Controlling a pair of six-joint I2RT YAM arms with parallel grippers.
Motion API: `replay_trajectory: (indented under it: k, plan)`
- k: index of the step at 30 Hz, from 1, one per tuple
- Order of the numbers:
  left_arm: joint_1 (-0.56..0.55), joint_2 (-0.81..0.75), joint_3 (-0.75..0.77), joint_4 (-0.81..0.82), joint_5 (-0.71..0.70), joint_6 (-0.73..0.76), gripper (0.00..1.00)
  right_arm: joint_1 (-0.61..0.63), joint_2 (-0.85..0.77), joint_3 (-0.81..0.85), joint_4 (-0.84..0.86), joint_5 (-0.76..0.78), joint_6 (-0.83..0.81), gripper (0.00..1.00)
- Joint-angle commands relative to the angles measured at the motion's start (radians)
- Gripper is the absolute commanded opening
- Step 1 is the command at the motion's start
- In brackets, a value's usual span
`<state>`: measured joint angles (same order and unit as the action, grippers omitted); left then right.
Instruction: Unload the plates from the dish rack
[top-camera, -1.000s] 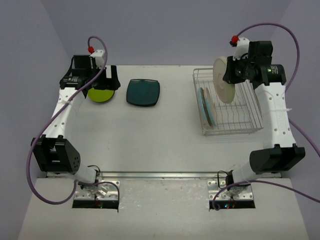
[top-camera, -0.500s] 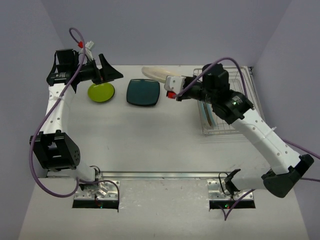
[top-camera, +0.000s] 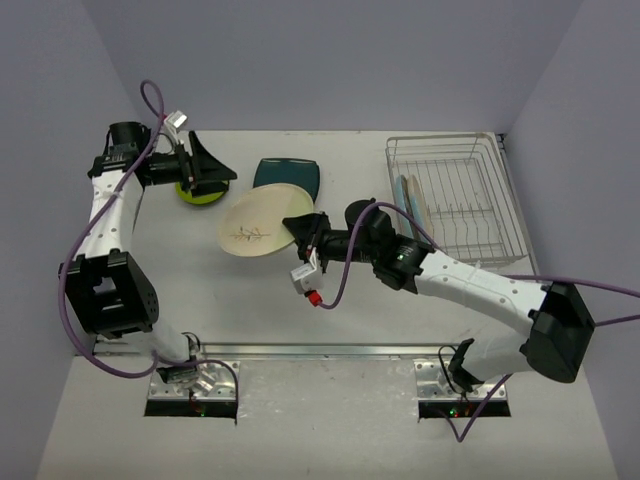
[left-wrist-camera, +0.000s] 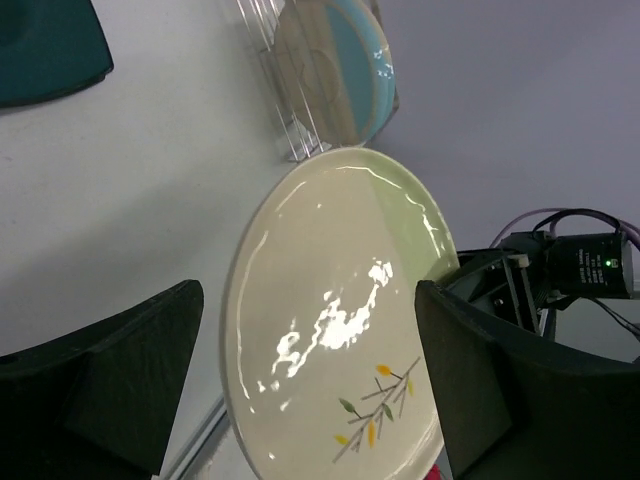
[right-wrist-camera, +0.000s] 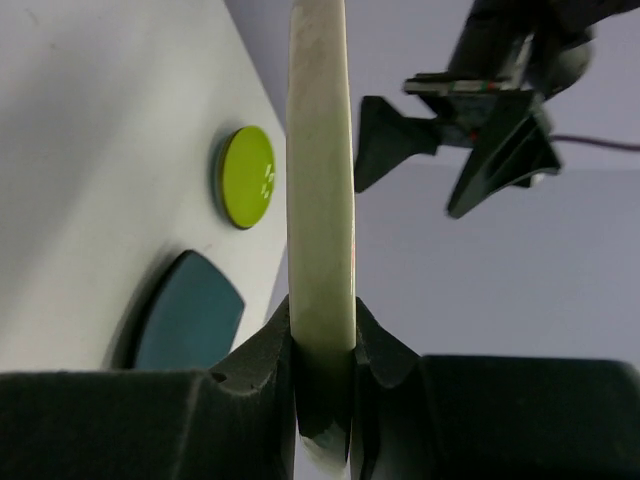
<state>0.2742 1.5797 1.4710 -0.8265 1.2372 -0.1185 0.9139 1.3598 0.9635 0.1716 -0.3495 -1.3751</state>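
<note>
Cream plate (top-camera: 255, 225) in right pincer (top-camera: 298, 228) has left the dish rack (top-camera: 470, 215).

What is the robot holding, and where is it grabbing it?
The right tool pinches the cream plate by its rim. The left tool is open and holds nothing.

plates x5: lime-green plate (top-camera: 200, 197) x1, dark teal plate (top-camera: 295, 172) x1, cream leaf-sprig plate (top-camera: 255, 225) x1, pale blue plate (left-wrist-camera: 365, 60) x1, plain cream plate (left-wrist-camera: 305, 80) x1 | dish rack (top-camera: 440, 139) x1 | hands x2: left hand (top-camera: 212, 168), right hand (top-camera: 298, 228)
</note>
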Motion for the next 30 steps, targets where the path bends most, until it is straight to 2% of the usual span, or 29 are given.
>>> replay_trajectory:
  k: [1, 7, 9, 11, 17, 20, 25, 28, 30]
  plan:
    - [-0.001, 0.038, -0.011, -0.179, 0.027, 0.21, 0.82, 0.005, -0.018, -0.012, 0.561, -0.034, -0.154, 0.0]
    - [-0.003, 0.09, 0.017, -0.285, 0.023, 0.315, 0.66, 0.013, -0.018, -0.063, 0.619, -0.037, -0.183, 0.0]
    - [-0.001, 0.112, 0.038, -0.335, 0.06, 0.4, 0.53, 0.011, -0.018, -0.072, 0.628, -0.036, -0.194, 0.0]
    - [-0.003, 0.168, 0.06, -0.482, 0.123, 0.523, 0.46, 0.011, -0.022, -0.093, 0.645, -0.041, -0.21, 0.0]
    - [-0.006, 0.175, -0.004, -0.49, 0.189, 0.561, 0.43, 0.012, -0.034, -0.138, 0.651, -0.028, -0.24, 0.0]
    - [-0.02, 0.162, -0.027, -0.49, 0.179, 0.566, 0.47, 0.013, -0.036, -0.146, 0.655, -0.022, -0.246, 0.0]
    - [-0.087, 0.11, -0.077, -0.49, 0.144, 0.585, 0.46, 0.011, -0.027, -0.152, 0.673, -0.024, -0.257, 0.0]
    - [-0.102, 0.08, -0.104, -0.49, 0.154, 0.588, 0.35, 0.012, -0.029, -0.167, 0.68, -0.03, -0.26, 0.0]
    - [-0.099, 0.07, -0.111, -0.49, 0.16, 0.59, 0.22, 0.012, -0.04, -0.182, 0.681, -0.029, -0.26, 0.0]
